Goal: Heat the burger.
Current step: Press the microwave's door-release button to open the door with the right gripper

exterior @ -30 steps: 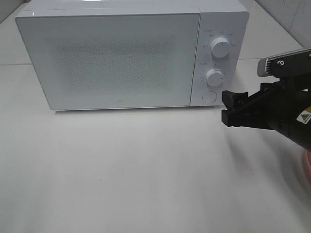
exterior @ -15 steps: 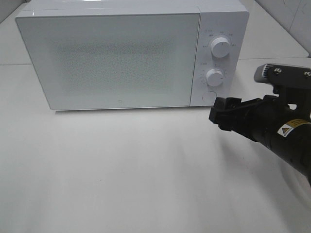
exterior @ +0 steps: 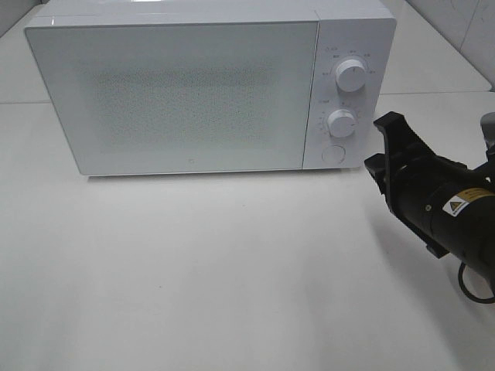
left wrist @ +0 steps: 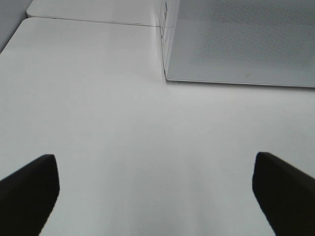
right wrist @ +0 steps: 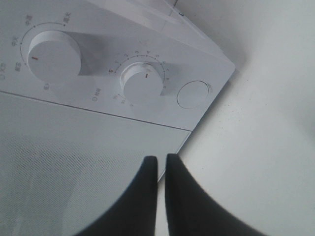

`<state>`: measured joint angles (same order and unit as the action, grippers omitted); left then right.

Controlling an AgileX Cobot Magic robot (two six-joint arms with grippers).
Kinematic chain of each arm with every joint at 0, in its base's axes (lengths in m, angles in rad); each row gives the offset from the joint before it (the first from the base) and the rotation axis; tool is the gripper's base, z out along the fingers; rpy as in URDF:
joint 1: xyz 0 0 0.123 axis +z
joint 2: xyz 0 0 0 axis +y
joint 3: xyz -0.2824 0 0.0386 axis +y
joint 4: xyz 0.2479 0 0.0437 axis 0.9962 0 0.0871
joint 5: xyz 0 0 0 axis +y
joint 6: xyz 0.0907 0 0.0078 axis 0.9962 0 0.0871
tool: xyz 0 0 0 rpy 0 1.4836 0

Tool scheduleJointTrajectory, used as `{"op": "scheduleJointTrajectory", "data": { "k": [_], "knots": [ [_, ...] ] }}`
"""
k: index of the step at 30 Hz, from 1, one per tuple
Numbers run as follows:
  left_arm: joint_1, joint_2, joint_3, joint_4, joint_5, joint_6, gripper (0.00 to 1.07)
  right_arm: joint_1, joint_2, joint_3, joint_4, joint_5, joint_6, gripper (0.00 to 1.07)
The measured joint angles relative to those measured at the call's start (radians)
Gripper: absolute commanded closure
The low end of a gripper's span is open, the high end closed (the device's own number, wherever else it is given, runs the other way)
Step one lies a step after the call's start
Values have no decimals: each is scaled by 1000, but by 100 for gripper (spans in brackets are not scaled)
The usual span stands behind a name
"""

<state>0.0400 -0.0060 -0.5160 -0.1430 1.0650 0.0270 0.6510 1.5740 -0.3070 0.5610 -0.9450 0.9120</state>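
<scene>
The burger is out of view in every frame. The white microwave (exterior: 193, 93) stands at the back of the table with its door closed. My right gripper (exterior: 383, 143) is shut and empty, hovering just right of the control panel, close to the round button (exterior: 332, 153). In the right wrist view its fingertips (right wrist: 161, 160) almost touch each other, below the lower knob (right wrist: 142, 83) and the button (right wrist: 193, 94). My left gripper (left wrist: 157, 191) is wide open over bare table, in front of the microwave's left corner (left wrist: 165, 76).
The panel carries an upper knob (exterior: 352, 76) and a lower knob (exterior: 341, 122). The white tabletop (exterior: 216, 263) stretches in front of the microwave. A seam in the table (left wrist: 93, 22) runs behind the microwave's left side.
The right gripper's jaws have stayed closed. It moved in to the round button, then drew back to the right with its wrist rolled. The left gripper has stayed open.
</scene>
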Motion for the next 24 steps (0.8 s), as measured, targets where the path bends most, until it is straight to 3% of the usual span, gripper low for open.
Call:
{"op": "scheduleJointTrajectory", "data": {
  "k": [9, 24],
  "knots": [
    [0, 0, 0, 0, 0, 0, 7, 0, 0, 0, 4, 80, 225, 107],
    [0, 0, 0, -1, 0, 0, 7, 0, 103, -15, 9, 61, 287, 107]
  ]
}}
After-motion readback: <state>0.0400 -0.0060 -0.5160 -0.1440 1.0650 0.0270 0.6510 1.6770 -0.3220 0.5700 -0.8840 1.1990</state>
